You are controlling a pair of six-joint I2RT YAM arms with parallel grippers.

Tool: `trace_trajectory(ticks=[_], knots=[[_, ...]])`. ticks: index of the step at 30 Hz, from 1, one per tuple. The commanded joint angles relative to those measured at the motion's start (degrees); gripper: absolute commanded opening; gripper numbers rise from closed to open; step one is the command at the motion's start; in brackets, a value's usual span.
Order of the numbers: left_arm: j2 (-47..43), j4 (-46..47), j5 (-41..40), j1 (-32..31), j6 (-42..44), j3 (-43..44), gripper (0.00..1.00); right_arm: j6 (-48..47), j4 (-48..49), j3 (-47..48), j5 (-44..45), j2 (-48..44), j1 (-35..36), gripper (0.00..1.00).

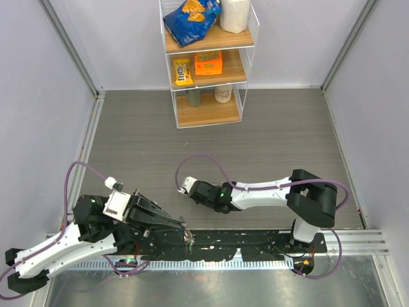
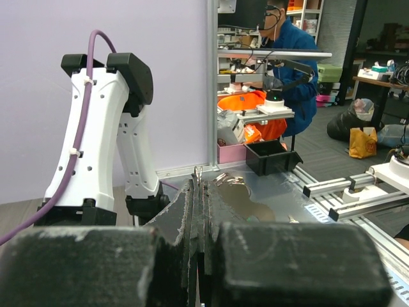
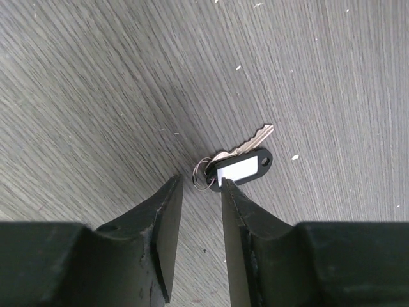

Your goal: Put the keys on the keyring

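Observation:
In the right wrist view a silver key [image 3: 250, 144] with a black tag and white label [image 3: 244, 167] lies flat on the grey table, with a small split ring [image 3: 203, 173] at its near end. My right gripper [image 3: 200, 187] is open just above it; the small ring sits between the fingertips and the right finger [image 3: 239, 211] touches or overlaps the tag's end. From above, that gripper [image 1: 185, 187] points down at mid-table. My left gripper [image 1: 184, 229] is shut on the keyring, whose thin wire loop [image 2: 199, 172] pokes out past the fingertips. Small coloured bits [image 1: 189, 239] hang under those tips, too small to name.
A white wire shelf rack [image 1: 208, 64] with snack packs stands at the back centre. Grey walls close both sides. A metal rail [image 1: 358, 240] and dark cable track run along the near edge. The right arm's base [image 2: 96, 128] stands towards the right end of the near edge.

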Motion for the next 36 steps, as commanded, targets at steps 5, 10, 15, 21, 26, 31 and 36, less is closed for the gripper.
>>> trace_trajectory(ticks=[5,10,15,21,26,31,36], knots=[[-0.52,0.53,-1.32,-0.21,1.23,0.83,0.00,-0.89,0.83,2.16,0.62,1.80,0.27,0.31],[-0.44,0.44,-1.41,-0.21,1.23,0.91,0.00,-1.50,1.27,2.69,2.29,2.67,0.27,0.28],[-0.61,0.53,-1.32,-0.21,1.23,0.82,0.00,-1.68,1.44,3.30,3.43,3.38,0.18,0.28],[-1.22,0.53,-1.58,-0.12,1.23,0.30,0.00,-1.59,1.45,3.39,4.31,3.82,0.10,0.20],[-1.93,0.27,-2.02,-0.21,1.23,0.04,0.00,-1.51,1.80,3.04,4.83,3.64,0.18,0.06],[-2.37,0.00,-2.28,-0.12,1.31,0.12,0.00,-1.07,1.88,2.60,5.80,1.28,0.18,0.06],[-1.93,0.17,-2.20,-0.21,1.14,0.30,0.00,0.43,2.06,0.41,5.54,-6.10,0.18,0.06]])
